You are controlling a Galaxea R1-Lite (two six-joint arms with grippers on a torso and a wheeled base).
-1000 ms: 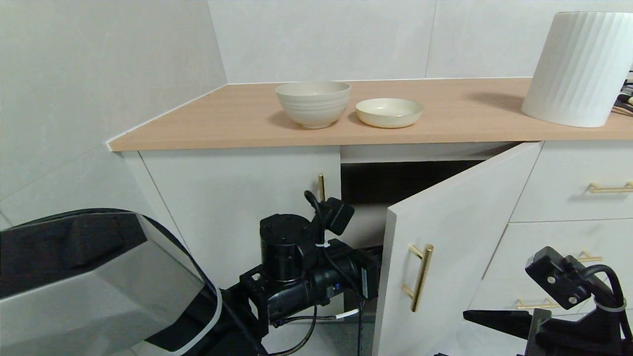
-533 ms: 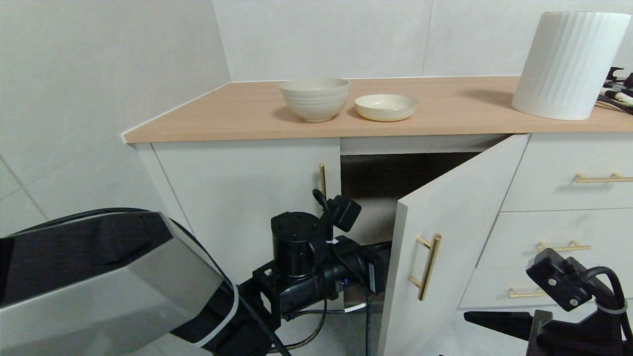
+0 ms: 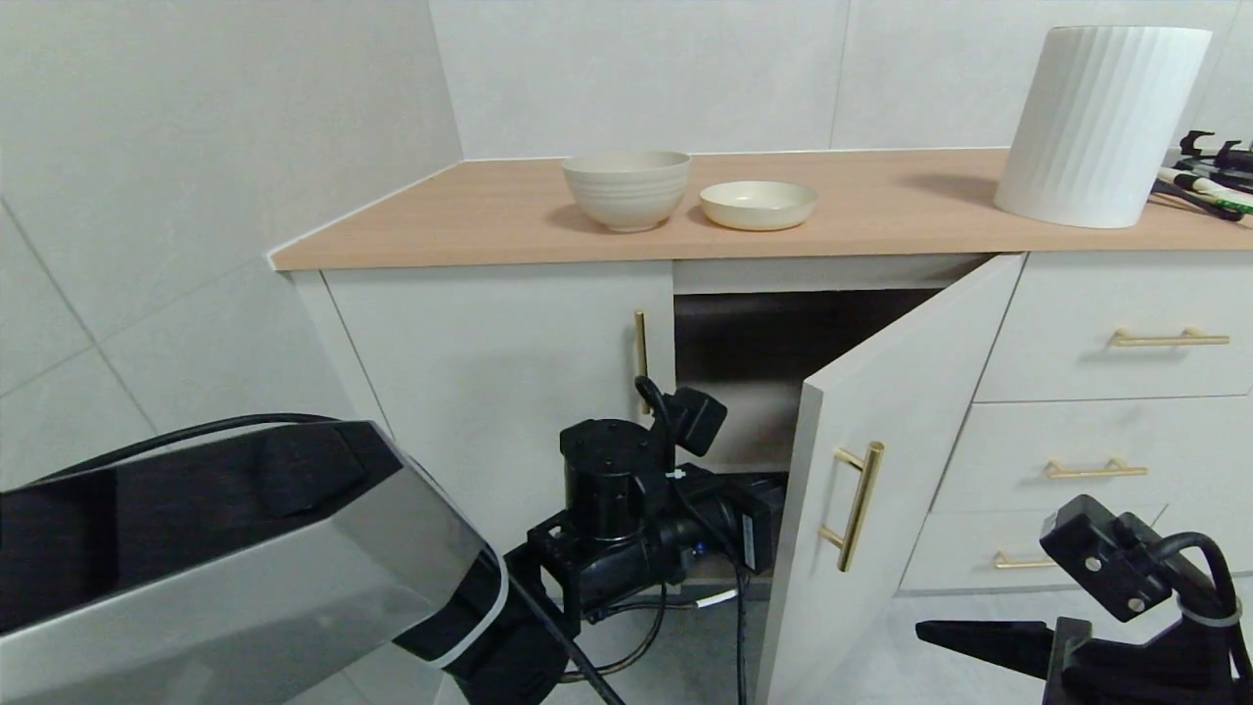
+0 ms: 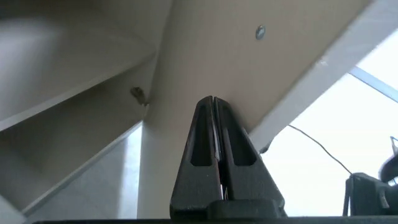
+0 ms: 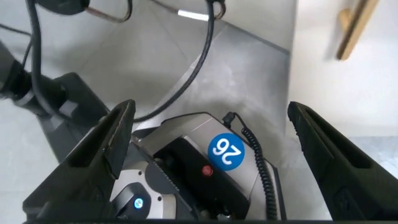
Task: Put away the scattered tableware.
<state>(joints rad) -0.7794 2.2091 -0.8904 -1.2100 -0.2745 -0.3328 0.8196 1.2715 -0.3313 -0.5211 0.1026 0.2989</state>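
Note:
A ribbed cream bowl (image 3: 626, 188) and a shallow cream dish (image 3: 758, 204) stand side by side on the wooden countertop (image 3: 470, 220). Below them the white cabinet door (image 3: 891, 392) with a gold handle (image 3: 858, 504) hangs open over a dark compartment (image 3: 773, 338). My left arm (image 3: 636, 509) is low at the opening, its tip hidden behind the door. In the left wrist view my left gripper (image 4: 213, 109) is shut and empty, close against the door's inner face. My right gripper (image 5: 211, 130) is open wide above the floor, to the right of the door.
A tall white ribbed container (image 3: 1101, 127) stands on the counter at the right, with utensils (image 3: 1209, 181) beside it. Drawers with gold handles (image 3: 1170, 338) fill the cabinet front right of the door. A tiled wall closes the left side.
The head view has shifted: the counter and cabinet now look farther off and more of the drawers show. The door looks swung slightly wider, with the left arm still at its edge.

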